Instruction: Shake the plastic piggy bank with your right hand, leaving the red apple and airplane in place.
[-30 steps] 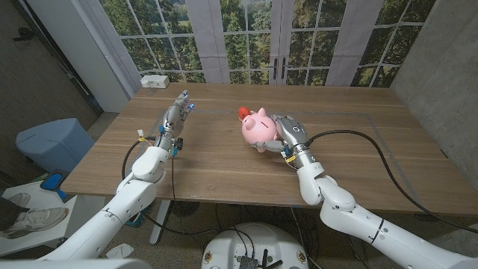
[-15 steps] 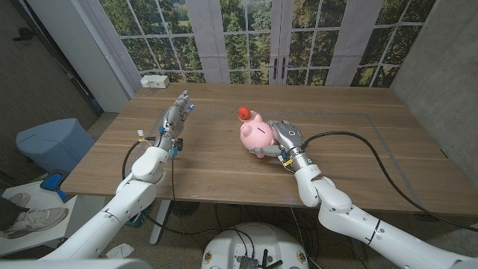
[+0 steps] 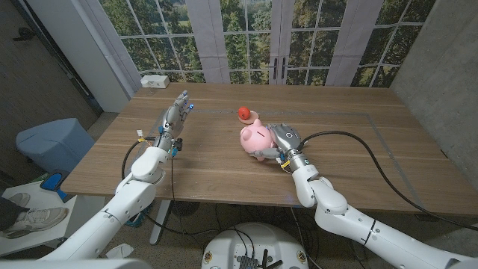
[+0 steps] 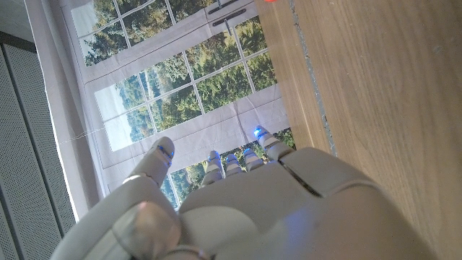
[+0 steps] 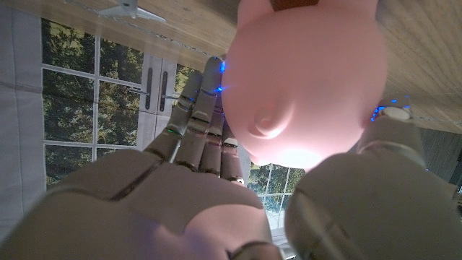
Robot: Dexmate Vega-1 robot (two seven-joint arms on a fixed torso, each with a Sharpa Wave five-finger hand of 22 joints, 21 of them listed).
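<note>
The pink plastic piggy bank (image 3: 255,140) is at the table's middle, gripped from its right side by my right hand (image 3: 284,140). In the right wrist view its rounded rear with the curly tail (image 5: 303,79) sits between the fingers (image 5: 198,115) and the thumb (image 5: 354,195). I cannot tell whether it touches the wood. The red apple (image 3: 243,113) lies just behind the pig. A small grey airplane (image 5: 130,10) rests on the table beyond my fingers. My left hand (image 3: 176,114) stays at the table's left with straight fingers, holding nothing; its palm (image 4: 238,209) is seen in the left wrist view.
A white box (image 3: 155,81) sits at the table's (image 3: 358,168) far left corner. A black cable (image 3: 358,135) runs across the right part of the tabletop. A blue bin (image 3: 51,142) stands on the floor to the left.
My right hand has lowered the piggy bank. The left arm has not moved.
</note>
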